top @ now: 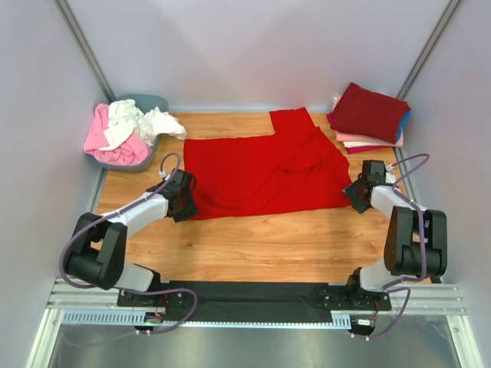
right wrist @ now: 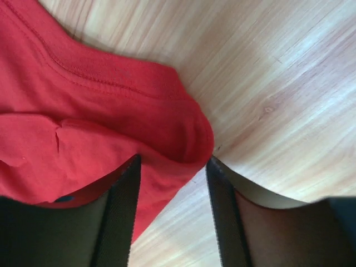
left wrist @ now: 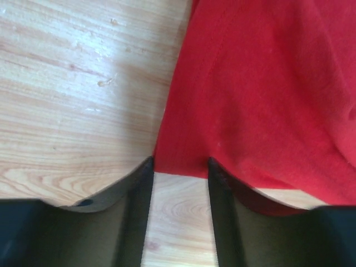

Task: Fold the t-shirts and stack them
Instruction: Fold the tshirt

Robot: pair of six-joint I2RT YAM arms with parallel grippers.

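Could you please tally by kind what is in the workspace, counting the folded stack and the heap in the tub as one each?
Bright red shirt laid out: 1
Folded stack of shirts: 1
Grey tub: 1
Heap of pink and white clothes in it: 1
Grippers: 2, the left gripper and the right gripper
Total: 6

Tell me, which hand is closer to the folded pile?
Right. The right hand sits just in front of the folded pile; the left hand is far across, at the red shirt's opposite edge.
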